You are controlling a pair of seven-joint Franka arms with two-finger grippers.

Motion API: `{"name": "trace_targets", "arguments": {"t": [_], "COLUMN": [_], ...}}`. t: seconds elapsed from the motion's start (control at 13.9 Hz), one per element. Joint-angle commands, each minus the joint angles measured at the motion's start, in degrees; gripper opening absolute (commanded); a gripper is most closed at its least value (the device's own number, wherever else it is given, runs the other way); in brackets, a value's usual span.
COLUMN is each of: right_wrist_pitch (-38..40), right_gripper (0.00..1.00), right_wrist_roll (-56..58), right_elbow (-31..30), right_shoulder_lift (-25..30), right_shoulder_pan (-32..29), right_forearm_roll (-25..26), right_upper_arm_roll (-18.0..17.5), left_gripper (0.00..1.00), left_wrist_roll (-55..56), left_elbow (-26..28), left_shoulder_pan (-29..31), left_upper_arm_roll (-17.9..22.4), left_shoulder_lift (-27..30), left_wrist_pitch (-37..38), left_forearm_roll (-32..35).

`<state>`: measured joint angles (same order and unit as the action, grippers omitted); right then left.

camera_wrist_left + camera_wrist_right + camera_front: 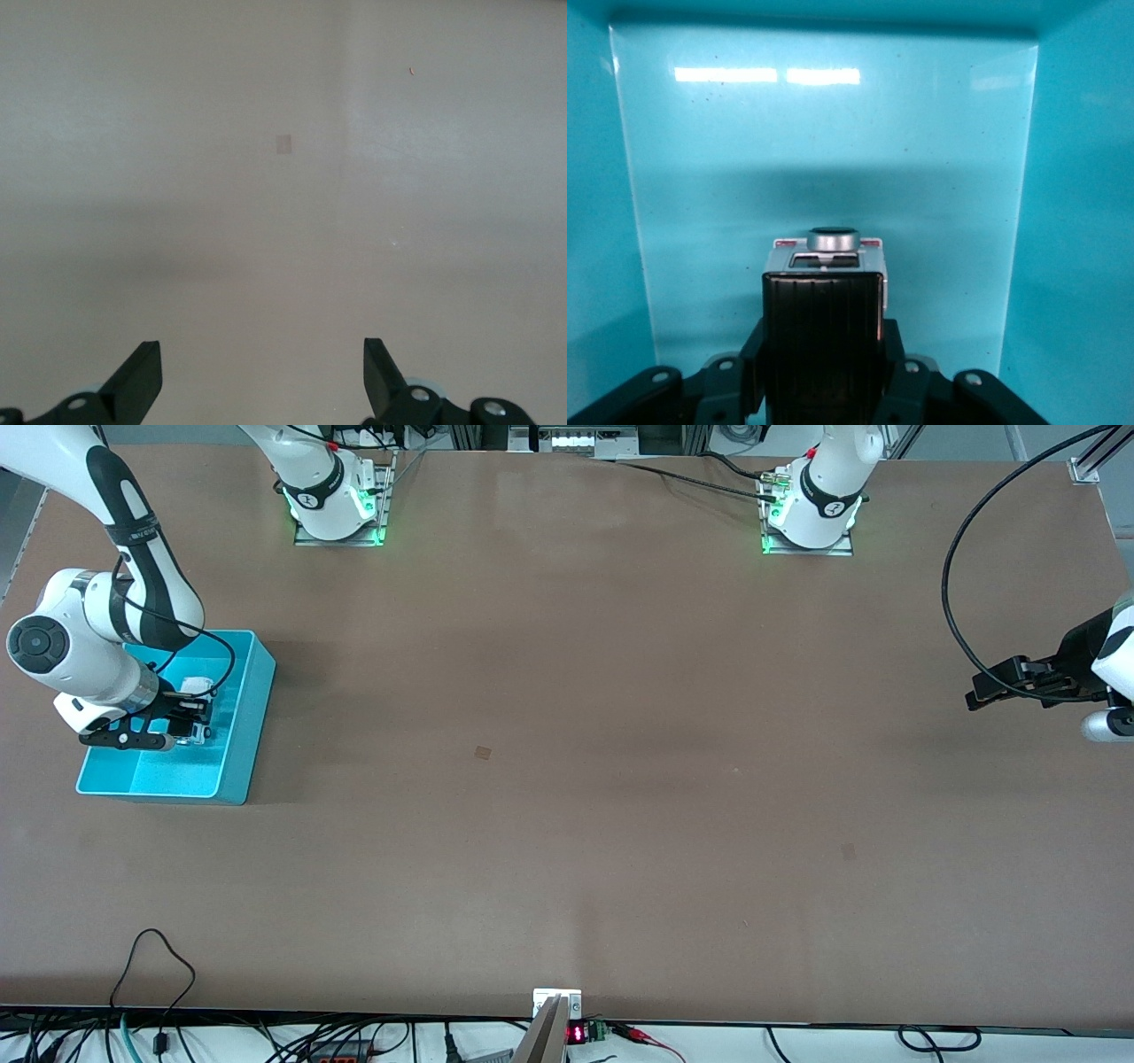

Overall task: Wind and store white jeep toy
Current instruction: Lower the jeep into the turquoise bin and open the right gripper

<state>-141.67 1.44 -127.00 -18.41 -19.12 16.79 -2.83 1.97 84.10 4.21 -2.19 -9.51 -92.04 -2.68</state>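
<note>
My right gripper [190, 714] reaches down into the turquoise bin [255, 717] at the right arm's end of the table. It is shut on the white jeep toy [197, 732]. In the right wrist view the jeep [824, 264] shows its ribbed black roof and white body with a grey round knob, and the gripper [822, 343] clamps its two sides. Whether the jeep's wheels touch the bin floor [824, 142] I cannot tell. My left gripper [977, 692] waits open over bare table at the left arm's end, and nothing lies between its fingers [142, 376].
The bin's walls [1063, 221] stand close around the right gripper. A black cable [961, 576] loops above the table near the left arm. A small mount [556, 1003] sits at the table's front edge. The brown table [567, 779] holds nothing else.
</note>
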Motion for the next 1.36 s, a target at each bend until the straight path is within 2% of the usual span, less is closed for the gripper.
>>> {"name": "trace_targets", "arguments": {"t": [0.0, 0.65, 0.79, 0.93, 1.08, 1.29], "right_wrist_pitch": [-1.06, -3.25, -3.26, -3.26, -3.26, -3.34], "right_gripper": [0.00, 0.01, 0.07, 0.26, 0.38, 0.63], "right_wrist_roll": [1.11, 0.67, 0.67, 0.84, 0.84, 0.93], "right_elbow": [0.26, 0.35, 0.44, 0.53, 0.53, 0.53], "right_shoulder_lift": [-0.92, -3.12, -3.39, -3.56, -3.65, -3.74], "right_shoulder_pan": [-0.74, -0.83, -0.83, -0.92, -0.83, -0.83], "right_forearm_roll": [0.35, 0.09, 0.09, 0.09, 0.09, 0.17], "right_upper_arm_roll": [-0.60, -0.86, -0.86, -0.86, -0.86, -0.86], "left_gripper": [1.00, 1.00, 1.00, 1.00, 1.00, 1.00], "left_wrist_roll": [0.49, 0.49, 0.49, 0.40, 0.40, 0.40], "left_elbow": [0.81, 0.81, 0.81, 0.81, 0.81, 0.81], "left_shoulder_pan": [-0.16, -0.16, -0.16, -0.16, -0.16, -0.25], "left_upper_arm_roll": [0.17, 0.17, 0.17, 0.25, 0.25, 0.25], "left_shoulder_lift": [0.98, 0.98, 0.98, 0.98, 0.98, 0.98], "left_wrist_pitch": [0.02, -0.07, -0.07, -0.16, -0.24, -0.16], "left_forearm_roll": [0.83, 0.83, 0.83, 0.83, 0.83, 0.92]}}
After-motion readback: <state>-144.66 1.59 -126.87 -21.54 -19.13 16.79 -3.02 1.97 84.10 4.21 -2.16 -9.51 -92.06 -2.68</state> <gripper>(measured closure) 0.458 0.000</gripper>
